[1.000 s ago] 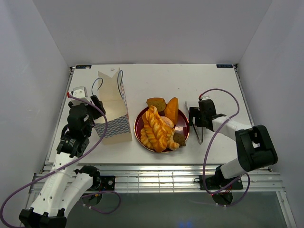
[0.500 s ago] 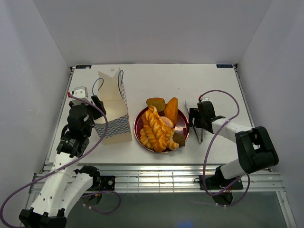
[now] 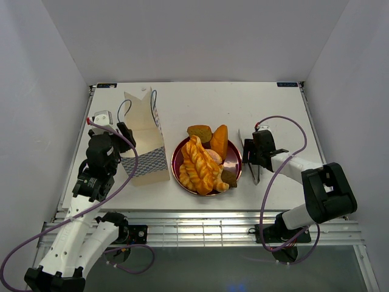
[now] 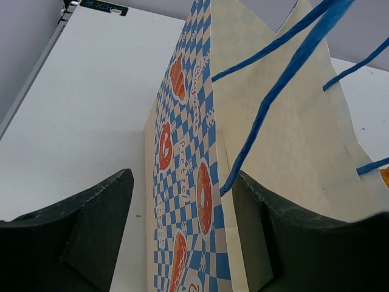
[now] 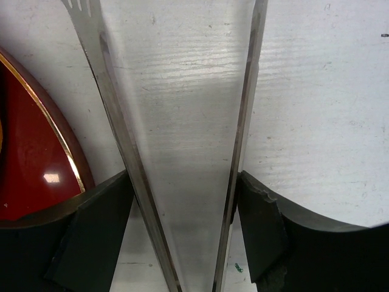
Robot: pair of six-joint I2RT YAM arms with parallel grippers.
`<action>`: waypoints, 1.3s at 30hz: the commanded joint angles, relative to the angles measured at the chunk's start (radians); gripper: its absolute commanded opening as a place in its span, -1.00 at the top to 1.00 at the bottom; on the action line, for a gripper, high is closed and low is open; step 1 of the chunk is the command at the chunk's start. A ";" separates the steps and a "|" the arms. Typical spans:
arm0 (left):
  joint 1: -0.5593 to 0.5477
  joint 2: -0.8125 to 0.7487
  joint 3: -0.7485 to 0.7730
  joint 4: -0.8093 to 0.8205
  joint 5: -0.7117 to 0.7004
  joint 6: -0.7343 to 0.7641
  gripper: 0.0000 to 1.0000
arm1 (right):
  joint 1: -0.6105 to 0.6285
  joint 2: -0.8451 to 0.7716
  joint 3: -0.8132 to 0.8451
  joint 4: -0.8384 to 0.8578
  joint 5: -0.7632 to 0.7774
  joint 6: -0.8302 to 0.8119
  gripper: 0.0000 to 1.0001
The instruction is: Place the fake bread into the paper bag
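Note:
The paper bag (image 3: 146, 137) stands upright at the left, cream with a blue checkered band; it fills the left wrist view (image 4: 200, 152). My left gripper (image 3: 124, 137) (image 4: 182, 182) is open, its jaws either side of the bag's left wall. The fake bread lies on a dark-red plate (image 3: 176, 159): a long twisted braid (image 3: 200, 164), an orange oval roll (image 3: 220, 141), a brown chunk (image 3: 199, 132) and a small dark chunk (image 3: 230, 176). My right gripper (image 3: 248, 159) (image 5: 182, 182) is low on the table just right of the plate, part open around metal tongs (image 3: 256, 176) (image 5: 115, 121), one finger against each arm.
The plate's rim (image 5: 36, 152) sits just left of the tongs in the right wrist view. White walls enclose the table at the back and both sides. The bag's blue cord handles (image 4: 273, 91) hang over its open top.
My right gripper has closed slightly around the tongs. The left arm and the bag have not moved.

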 commanded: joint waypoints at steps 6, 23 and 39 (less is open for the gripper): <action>-0.004 -0.005 -0.009 -0.009 0.012 0.011 -0.52 | 0.005 -0.012 -0.017 -0.044 -0.013 0.045 -0.42; -0.004 -0.012 -0.012 -0.006 0.007 0.011 -0.52 | 0.005 -0.057 0.029 -0.129 -0.025 0.012 -0.28; -0.007 -0.008 -0.014 -0.006 0.006 0.011 -0.52 | 0.005 -0.195 0.192 -0.334 0.010 -0.019 -0.33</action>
